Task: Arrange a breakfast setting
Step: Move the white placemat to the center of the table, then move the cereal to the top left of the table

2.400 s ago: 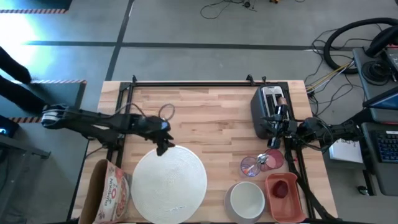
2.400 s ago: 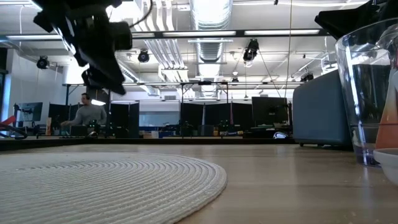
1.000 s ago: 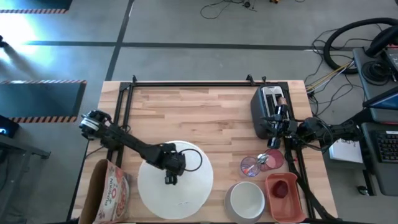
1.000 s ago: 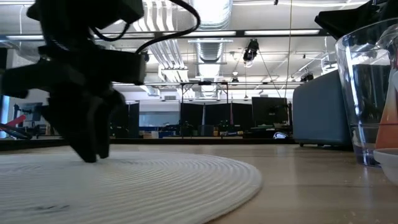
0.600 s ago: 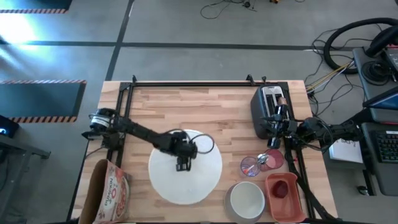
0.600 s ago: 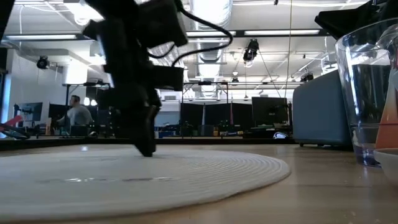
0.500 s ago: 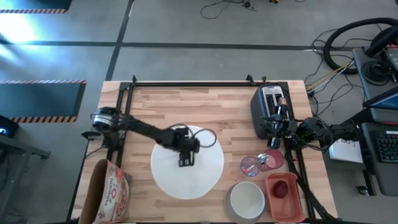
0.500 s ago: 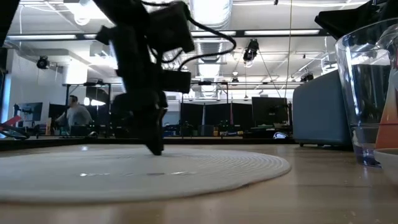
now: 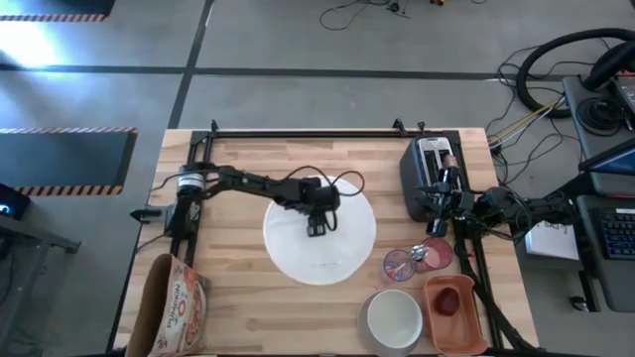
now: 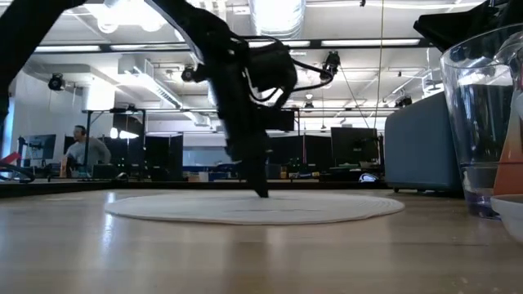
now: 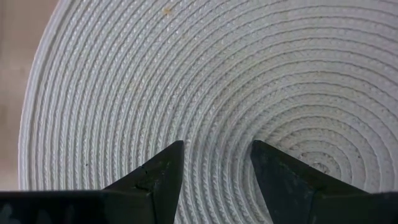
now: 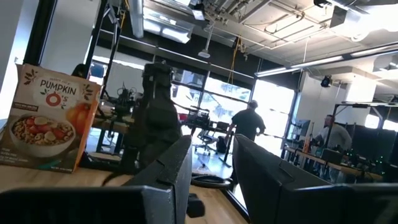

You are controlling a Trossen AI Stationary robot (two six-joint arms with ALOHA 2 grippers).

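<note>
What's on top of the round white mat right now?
Only the left gripper, fingers apart, tips down on the woven mat. No dishes on it. The spot between the fingers is bare.

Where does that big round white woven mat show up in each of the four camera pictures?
High view: round white mat mid-table.
Low view: flat disc across the middle.
Left wrist view: fills the picture.
Right wrist view: not in it.
Shared landmark: the left gripper pressing on it.
</note>
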